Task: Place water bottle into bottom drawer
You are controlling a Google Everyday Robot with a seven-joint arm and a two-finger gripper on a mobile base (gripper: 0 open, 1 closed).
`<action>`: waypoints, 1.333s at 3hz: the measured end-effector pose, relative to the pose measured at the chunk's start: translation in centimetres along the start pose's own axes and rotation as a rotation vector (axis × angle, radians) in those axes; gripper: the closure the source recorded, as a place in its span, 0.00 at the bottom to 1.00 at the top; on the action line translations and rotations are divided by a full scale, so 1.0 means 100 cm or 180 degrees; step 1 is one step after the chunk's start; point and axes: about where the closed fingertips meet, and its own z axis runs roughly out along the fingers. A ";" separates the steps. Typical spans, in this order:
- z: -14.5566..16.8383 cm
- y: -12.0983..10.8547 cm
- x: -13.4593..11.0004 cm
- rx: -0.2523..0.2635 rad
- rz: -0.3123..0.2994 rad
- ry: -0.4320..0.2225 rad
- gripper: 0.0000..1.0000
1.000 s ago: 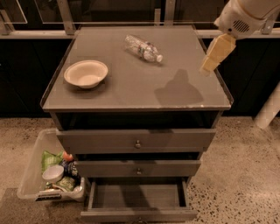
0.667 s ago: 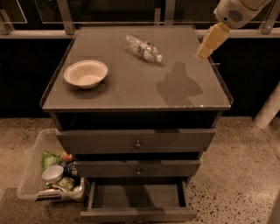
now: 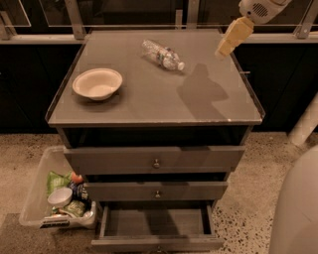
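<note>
gripper (image 3: 229, 40) over far right corner of tabletop (image 3: 149, 106), jaws' spread cannot be told | water bottle (image 3: 162, 55) lying near far edge | bottom drawer (image 3: 158, 233) pulled open | bowl (image 3: 97, 83) near left edge

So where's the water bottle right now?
In the camera view, the water bottle lies on its side at the back of the cabinet top, right of the bowl. The gripper hangs in the air near the back right corner.

Speckled terrazzo floor (image 3: 258, 198); dark glass panels (image 3: 124, 12) behind; dim warm light.
</note>
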 end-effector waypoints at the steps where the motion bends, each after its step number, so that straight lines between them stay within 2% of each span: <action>1: 0.003 -0.002 0.005 0.0058 0.0215 -0.0048 0.00; 2: 0.029 -0.007 -0.002 0.0034 0.0526 -0.0305 0.00; 4: 0.096 -0.001 -0.030 -0.0298 0.0792 -0.0743 0.00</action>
